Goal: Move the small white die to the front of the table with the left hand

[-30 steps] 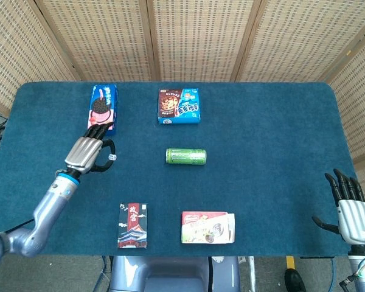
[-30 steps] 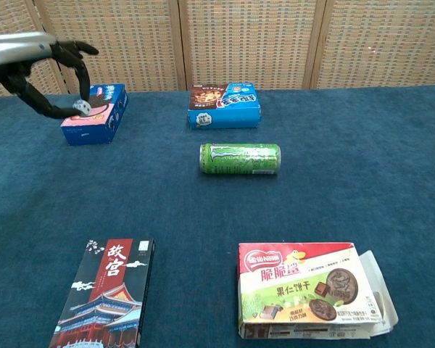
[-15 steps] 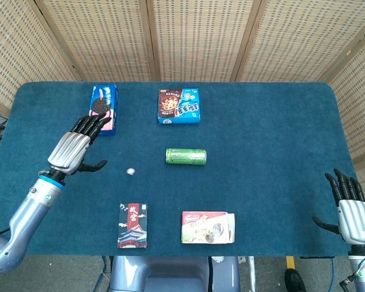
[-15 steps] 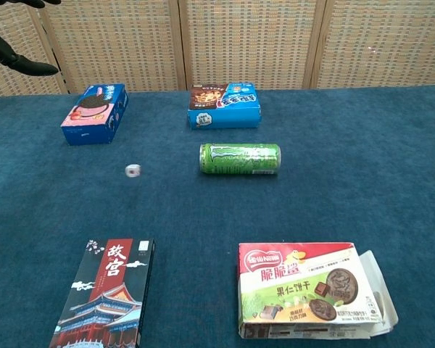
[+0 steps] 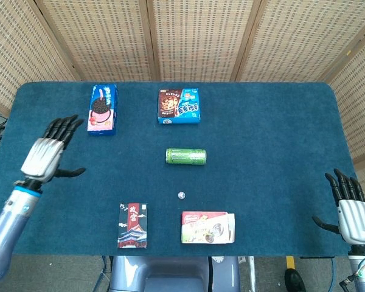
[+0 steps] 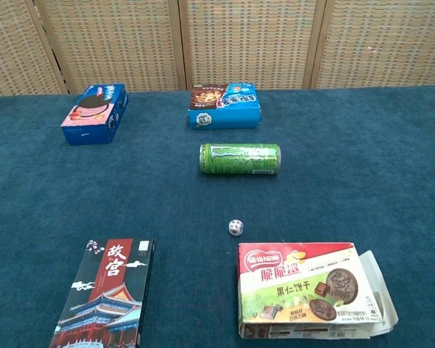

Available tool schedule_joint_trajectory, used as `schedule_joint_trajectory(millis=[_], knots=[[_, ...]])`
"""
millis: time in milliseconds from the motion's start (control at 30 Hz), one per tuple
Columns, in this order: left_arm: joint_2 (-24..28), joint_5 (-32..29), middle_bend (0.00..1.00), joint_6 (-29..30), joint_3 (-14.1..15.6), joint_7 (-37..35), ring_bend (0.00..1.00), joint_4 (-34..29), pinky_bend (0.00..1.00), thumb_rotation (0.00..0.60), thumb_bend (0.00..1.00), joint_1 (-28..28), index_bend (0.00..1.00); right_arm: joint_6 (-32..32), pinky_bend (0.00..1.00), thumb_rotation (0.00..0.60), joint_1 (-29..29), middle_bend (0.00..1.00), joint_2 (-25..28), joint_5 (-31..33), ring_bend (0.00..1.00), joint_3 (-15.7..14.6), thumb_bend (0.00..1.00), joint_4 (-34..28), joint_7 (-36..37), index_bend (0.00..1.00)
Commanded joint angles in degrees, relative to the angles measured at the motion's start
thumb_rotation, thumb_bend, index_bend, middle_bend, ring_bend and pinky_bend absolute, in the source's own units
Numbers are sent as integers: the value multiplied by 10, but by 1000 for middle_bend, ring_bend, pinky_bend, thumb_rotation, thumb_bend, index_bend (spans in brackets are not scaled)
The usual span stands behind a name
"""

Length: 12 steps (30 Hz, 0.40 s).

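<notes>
The small white die [image 5: 181, 195] [image 6: 235, 227] lies on the blue cloth near the front, just behind the wafer box [image 5: 207, 227] [image 6: 309, 289] and in front of the green can [image 5: 185, 156] [image 6: 240, 158]. My left hand [image 5: 45, 154] hovers at the table's left side, far from the die, fingers spread and holding nothing; the chest view does not show it. My right hand [image 5: 351, 207] hangs open off the table's right front corner.
A pink-and-blue cookie box [image 5: 102, 108] [image 6: 94, 112] and a blue cookie box [image 5: 179, 105] [image 6: 225, 105] stand at the back. A dark card box [image 5: 132, 225] [image 6: 106, 293] lies at the front left.
The left hand let go of the die and drew back to the left. The die rolled forward and right across the cloth, stopping behind the wafer box.
</notes>
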Motion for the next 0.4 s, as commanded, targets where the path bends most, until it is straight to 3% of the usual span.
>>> schedule_joint_trajectory(millis=[33,233,400], knots=[[-7,10,0,49,41,-57,0,55,0,600,0,64,0,3,0,600,-1,0,-1,0,0,1,0,-1,-2,54],[-47,5,0,102,73,-87,0,132,0,600,0,131,0,5,0,600,-2,0,-2,0,0,1,0,-2,-9,54],[-72,10,0,108,89,-104,0,168,0,600,0,156,0,6,0,600,-2,0,-3,1,0,1,0,-2,-12,54]])
